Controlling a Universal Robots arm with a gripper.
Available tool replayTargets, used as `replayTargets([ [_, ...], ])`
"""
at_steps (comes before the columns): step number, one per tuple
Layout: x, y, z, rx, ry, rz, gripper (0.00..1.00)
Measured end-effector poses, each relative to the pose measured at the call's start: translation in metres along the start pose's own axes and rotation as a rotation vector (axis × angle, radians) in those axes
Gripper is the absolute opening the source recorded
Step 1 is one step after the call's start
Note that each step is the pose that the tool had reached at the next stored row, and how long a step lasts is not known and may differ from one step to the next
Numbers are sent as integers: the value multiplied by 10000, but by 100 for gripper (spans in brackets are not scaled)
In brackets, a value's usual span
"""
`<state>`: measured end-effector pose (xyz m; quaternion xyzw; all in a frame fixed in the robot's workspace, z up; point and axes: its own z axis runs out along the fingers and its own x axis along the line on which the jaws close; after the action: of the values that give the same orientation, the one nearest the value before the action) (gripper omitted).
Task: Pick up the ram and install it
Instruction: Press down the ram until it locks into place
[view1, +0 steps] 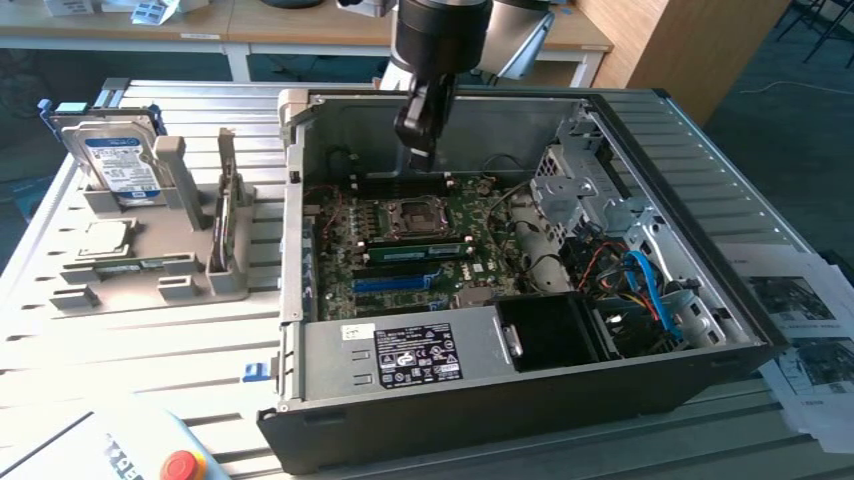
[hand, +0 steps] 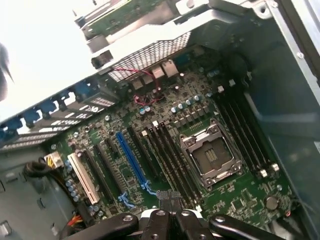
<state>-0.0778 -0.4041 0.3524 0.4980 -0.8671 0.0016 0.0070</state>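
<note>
Robot gripper (view1: 419, 158), jaws closed and holding nothing visible, hangs inside the open computer case (view1: 694, 270) at upper centre, above the motherboard (view1: 400, 250), clear of the case walls.

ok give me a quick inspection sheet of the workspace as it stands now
surface: slatted metal table, open pc case lying on it
job's things: ram, a green stick standing in a slot beside the socket; whether it is fully seated cannot be told
clutter: grey holder at the exterior view's left, with a drive upright in it
grippers: pincer shut, hanging over the board at the back of the case
cables: blue and orange cables inside the case at the exterior view's right
surroundings: papers beside the case, red button at the near edge, benches behind
</note>
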Motion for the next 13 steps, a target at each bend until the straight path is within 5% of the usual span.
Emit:
replayTargets([
  [13,0,0,1,-30,-13,2365,10],
])
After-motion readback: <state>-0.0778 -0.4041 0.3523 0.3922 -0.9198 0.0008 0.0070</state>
